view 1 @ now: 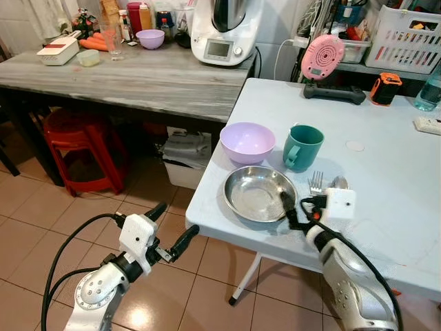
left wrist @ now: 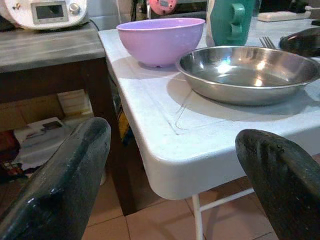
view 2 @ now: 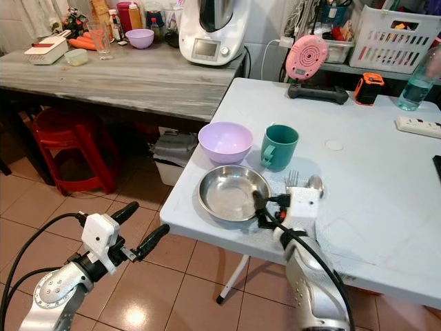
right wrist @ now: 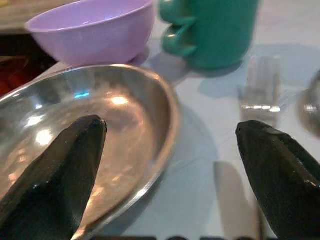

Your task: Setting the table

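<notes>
A steel plate (view 1: 258,193) lies near the front left corner of the white table (view 1: 386,138). Behind it stand a purple bowl (view 1: 247,141) and a teal mug (view 1: 302,147). A fork (view 1: 316,183) and a spoon (view 1: 340,183) lie to the plate's right. My right gripper (view 1: 300,205) is open and straddles the plate's right rim (right wrist: 167,115): one finger over the plate, the other above the table by the fork (right wrist: 260,85). My left gripper (view 1: 171,226) is open, about level with the table top, in front of the table's corner (left wrist: 165,170), holding nothing.
A grey wooden counter (view 1: 138,76) with a kitchen machine (view 1: 224,31), a second purple bowl (view 1: 150,38) and jars stands to the left. A red stool (view 1: 83,148) is under it. A pink device (view 1: 322,58), a white basket (view 1: 406,38) and a bottle (view 1: 428,89) sit at the table's back.
</notes>
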Controlling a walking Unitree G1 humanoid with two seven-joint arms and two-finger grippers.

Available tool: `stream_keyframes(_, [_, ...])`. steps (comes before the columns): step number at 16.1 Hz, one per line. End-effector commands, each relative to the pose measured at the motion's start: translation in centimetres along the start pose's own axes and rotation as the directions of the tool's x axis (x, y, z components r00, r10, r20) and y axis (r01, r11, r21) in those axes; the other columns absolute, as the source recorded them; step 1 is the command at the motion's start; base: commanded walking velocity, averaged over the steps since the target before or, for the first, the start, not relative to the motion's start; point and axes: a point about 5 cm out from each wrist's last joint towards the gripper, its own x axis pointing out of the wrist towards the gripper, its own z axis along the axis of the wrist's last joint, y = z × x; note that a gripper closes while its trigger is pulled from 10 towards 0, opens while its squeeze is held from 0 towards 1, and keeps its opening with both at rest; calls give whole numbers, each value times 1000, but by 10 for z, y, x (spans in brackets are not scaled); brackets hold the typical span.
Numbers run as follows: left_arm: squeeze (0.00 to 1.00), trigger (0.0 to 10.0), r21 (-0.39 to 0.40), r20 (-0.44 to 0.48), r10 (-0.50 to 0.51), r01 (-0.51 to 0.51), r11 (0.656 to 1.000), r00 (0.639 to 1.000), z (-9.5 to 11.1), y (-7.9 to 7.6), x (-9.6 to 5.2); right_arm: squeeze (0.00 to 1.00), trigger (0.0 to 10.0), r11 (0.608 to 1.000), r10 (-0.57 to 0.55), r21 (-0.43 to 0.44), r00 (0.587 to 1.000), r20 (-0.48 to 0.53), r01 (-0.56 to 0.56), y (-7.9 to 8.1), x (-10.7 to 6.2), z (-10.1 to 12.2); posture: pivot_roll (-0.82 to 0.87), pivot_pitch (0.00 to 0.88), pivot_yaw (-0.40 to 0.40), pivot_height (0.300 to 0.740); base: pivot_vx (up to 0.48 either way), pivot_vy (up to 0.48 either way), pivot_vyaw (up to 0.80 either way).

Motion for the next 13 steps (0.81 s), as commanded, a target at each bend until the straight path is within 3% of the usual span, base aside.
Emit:
stream_keyframes(1, [0, 10000, 24, 6, -39, 39, 999, 999, 3, -1, 1, 0, 10000, 1000, 27, -5, 999, -40, -27, 5, 6, -2, -8, 0, -2, 740, 0, 0, 0])
stream_keyframes(6, [0, 10000, 27, 9, -72, 72, 997, 997, 1, -2, -1, 0, 10000, 997, 74, 32, 993, -93, -71, 11, 13, -7, -1, 0, -1, 740, 0, 0, 0])
stream_keyframes(7, [0, 10000, 27, 11, -80, 80, 996, 997, 1, -2, -1, 0, 7725, 997, 71, 49, 992, -102, -66, 11, 14, -8, 0, 0, -1, 740, 0, 0, 0])
stream_keyframes(8, [0, 10000, 26, 14, -91, 91, 996, 996, 1, -3, -1, 0, 0, 996, 69, 65, 992, -109, -62, 10, 15, -9, 2, 0, -1, 740, 0, 0, 0])
stream_keyframes(13, [0, 10000, 20, 21, -138, 137, 990, 990, 1, -6, 0, 0, 0, 992, 70, 115, 986, -150, -53, 11, 17, -14, 4, 0, 3, 740, 0, 0, 0])
